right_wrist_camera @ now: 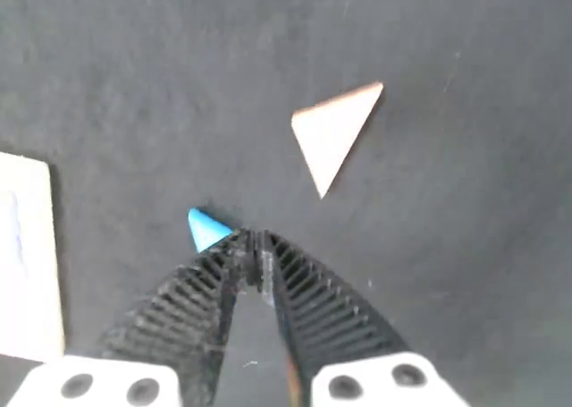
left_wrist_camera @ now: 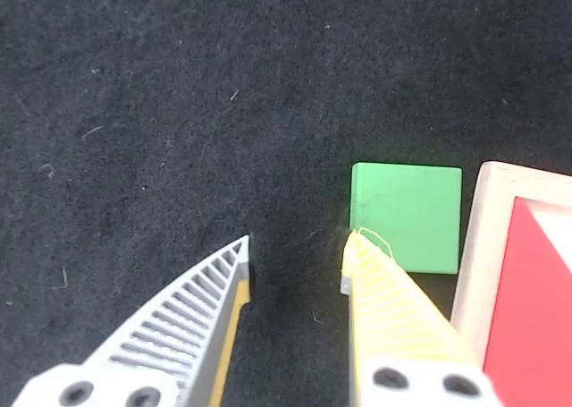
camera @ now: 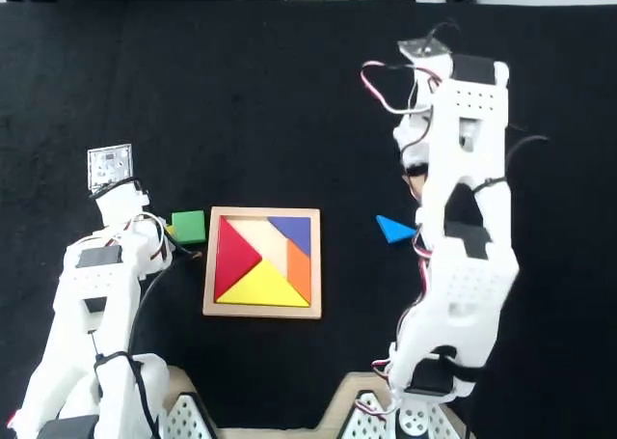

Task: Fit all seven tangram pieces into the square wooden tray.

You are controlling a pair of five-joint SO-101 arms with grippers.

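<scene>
The square wooden tray holds a red triangle, a yellow triangle, an orange piece and a violet-blue triangle. A green square lies flat on the cloth just outside the tray's wall. My left gripper is open beside it, one fingertip at the square's near edge. A light blue triangle lies right of the tray, partly hidden under my right gripper, which is shut with its tips above the piece. A pale triangle lies beyond it.
Black cloth covers the whole table. The right arm stretches over the area right of the tray. A corner of the tray shows in the right wrist view.
</scene>
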